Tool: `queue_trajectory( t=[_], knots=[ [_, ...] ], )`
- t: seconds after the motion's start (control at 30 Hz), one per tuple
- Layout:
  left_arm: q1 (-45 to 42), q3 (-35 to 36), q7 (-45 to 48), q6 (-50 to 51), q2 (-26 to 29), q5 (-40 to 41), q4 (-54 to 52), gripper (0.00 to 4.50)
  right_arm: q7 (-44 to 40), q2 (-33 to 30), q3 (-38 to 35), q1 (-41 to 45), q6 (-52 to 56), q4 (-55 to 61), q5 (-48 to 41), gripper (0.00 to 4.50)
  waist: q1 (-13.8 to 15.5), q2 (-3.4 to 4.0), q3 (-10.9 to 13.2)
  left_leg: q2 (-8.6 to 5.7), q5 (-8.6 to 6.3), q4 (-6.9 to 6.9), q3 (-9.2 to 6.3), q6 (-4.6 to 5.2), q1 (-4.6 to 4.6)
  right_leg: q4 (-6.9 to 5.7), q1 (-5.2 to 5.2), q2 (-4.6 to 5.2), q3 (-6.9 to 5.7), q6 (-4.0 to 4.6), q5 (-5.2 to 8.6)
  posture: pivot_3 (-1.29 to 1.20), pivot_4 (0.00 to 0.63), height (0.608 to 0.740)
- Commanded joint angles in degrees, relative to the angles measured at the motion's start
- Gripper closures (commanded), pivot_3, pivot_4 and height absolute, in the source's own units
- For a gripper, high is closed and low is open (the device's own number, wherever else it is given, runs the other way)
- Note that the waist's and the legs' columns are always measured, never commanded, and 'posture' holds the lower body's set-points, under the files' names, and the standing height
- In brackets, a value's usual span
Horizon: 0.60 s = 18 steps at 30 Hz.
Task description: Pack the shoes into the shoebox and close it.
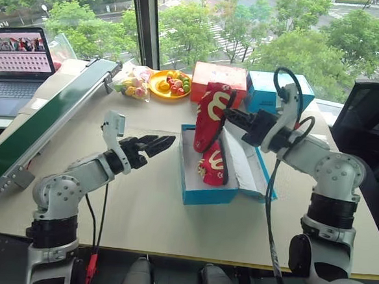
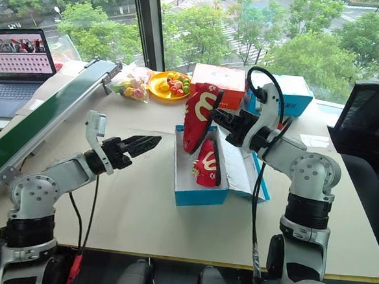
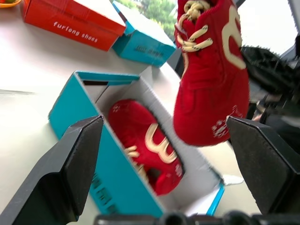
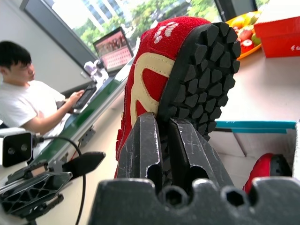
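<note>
While the right gripper [image 1: 229, 116] clamps the second shoe [image 1: 211, 116], lower it beside the first [image 1: 214, 164] in the box [image 1: 205, 192]; keep it level. Left gripper [image 1: 158, 142] hangs released.

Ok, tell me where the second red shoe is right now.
In the left eye view the second shoe hangs toe-down right of centre, clamped in the right gripper, above the open shoebox where the first shoe already lies.

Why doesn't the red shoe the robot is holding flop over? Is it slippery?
The held shoe probably stays fairly stiff: it hangs upright over the shoebox without sagging. It looks fuzzy with a knobby sole, so likely not slippery in the right gripper. Pinched at one edge, it may swing.
</note>
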<state>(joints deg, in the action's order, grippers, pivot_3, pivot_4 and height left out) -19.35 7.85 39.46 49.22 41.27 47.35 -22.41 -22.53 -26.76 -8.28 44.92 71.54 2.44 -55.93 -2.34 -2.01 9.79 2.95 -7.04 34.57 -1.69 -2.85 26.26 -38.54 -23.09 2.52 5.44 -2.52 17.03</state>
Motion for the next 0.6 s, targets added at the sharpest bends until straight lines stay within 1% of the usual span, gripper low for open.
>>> queue_trajectory(
  t=[0.03,0.17,0.37,0.5,0.6],
  knots=[
    [0.1,-0.2,-0.1,-0.7,-0.8,0.4,-3.5,0.04,-3.9,-1.3,1.3,1.1,-3.4,-2.3,3.3,4.50,0.0,0.00,0.0,0.00,0.00,0.01,0.00,0.00,0.00,0.01,0.00,0.00,0.00,0.00,0.00,0.00,0.150,0.739],
    [1.4,0.2,-1.9,-0.3,-1.6,-0.2,-4.4,0.04,-6.9,-1.0,3.8,1.7,-5.9,-5.6,7.2,4.50,-0.2,0.00,0.0,0.01,-0.01,-0.01,0.00,0.02,0.02,0.00,-0.03,-0.01,0.01,0.00,0.00,0.00,0.150,0.739],
    [2.5,1.7,-3.6,0.9,-1.4,1.7,-7.0,0.04,-11.3,0.4,5.8,3.4,-9.6,-10.4,11.7,4.50,-0.3,0.00,0.0,0.01,-0.02,0.01,0.01,0.04,0.02,0.00,-0.04,-0.01,0.02,0.00,0.00,0.00,0.150,0.739],
    [5.5,1.9,-2.8,2.3,2.0,0.5,-8.8,0.04,-13.9,1.6,7.5,4.9,-12.1,-14.0,14.8,4.50,-0.3,0.00,0.0,0.01,-0.03,0.02,0.01,0.04,0.01,0.00,-0.03,-0.02,0.01,0.00,0.00,0.00,0.150,0.739],
    [8.7,4.2,-1.9,2.1,4.1,0.9,-9.6,0.04,-15.6,2.6,8.1,6.8,-13.5,-16.4,16.6,4.50,-0.3,0.01,0.0,0.01,-0.03,0.00,0.02,0.04,0.01,-0.01,-0.05,-0.01,0.02,0.00,0.00,0.00,0.150,0.739]
  ],
)
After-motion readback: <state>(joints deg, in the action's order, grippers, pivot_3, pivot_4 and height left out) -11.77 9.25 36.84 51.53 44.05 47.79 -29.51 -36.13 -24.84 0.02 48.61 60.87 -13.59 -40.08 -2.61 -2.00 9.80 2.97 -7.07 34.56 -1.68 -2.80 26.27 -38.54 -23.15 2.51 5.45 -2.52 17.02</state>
